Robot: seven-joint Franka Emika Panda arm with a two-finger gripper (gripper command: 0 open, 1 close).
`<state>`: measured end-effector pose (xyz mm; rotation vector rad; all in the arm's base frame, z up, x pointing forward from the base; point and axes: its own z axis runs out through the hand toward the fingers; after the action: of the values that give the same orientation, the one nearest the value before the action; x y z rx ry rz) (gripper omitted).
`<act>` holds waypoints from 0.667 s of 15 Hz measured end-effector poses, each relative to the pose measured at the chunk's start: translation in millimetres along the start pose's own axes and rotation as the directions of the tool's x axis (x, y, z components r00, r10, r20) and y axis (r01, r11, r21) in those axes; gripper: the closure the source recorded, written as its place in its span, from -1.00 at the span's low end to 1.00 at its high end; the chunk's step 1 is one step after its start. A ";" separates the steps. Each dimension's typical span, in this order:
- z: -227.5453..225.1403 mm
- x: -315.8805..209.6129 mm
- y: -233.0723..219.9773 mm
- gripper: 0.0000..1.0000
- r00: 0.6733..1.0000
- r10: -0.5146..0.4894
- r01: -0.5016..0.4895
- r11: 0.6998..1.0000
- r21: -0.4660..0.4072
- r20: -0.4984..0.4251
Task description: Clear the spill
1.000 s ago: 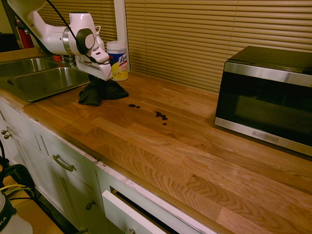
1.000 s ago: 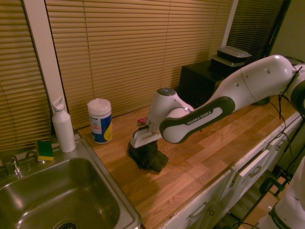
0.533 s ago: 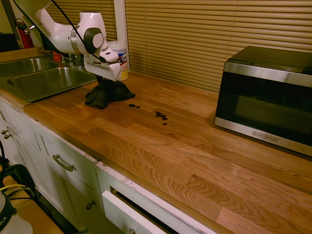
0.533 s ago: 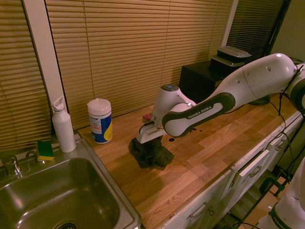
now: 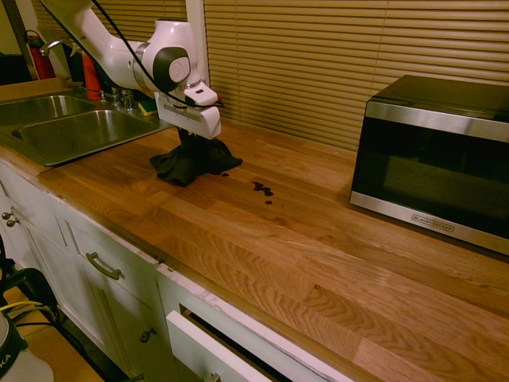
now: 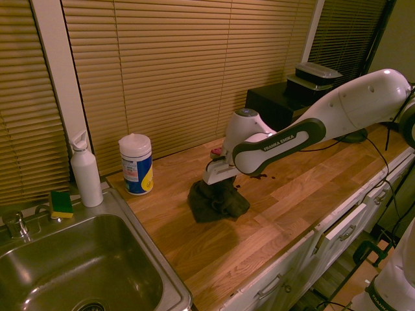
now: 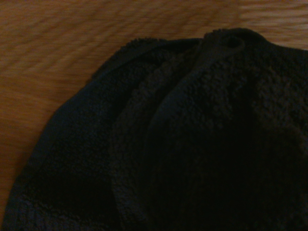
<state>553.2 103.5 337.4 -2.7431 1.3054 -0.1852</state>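
The gripper (image 5: 191, 137) is pressing a bunched black cloth (image 5: 191, 162) onto the wooden worktop (image 5: 318, 239); its fingers are closed on the cloth. The spill (image 5: 263, 189) is lying just beyond the cloth's edge, toward the microwave (image 5: 433, 159). Risk: the cloth smearing the drops or skipping past some.
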 end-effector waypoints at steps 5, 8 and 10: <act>-3.6 49.4 51.5 1.00 0.999 0.040 -0.040 0.999 -0.001 0.013; -6.7 68.8 80.9 1.00 0.998 0.061 -0.061 0.998 0.000 0.019; -9.6 88.7 104.5 1.00 0.996 0.087 -0.087 0.996 0.003 0.019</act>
<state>527.3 -31.5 338.3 -2.6716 1.4143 -0.1537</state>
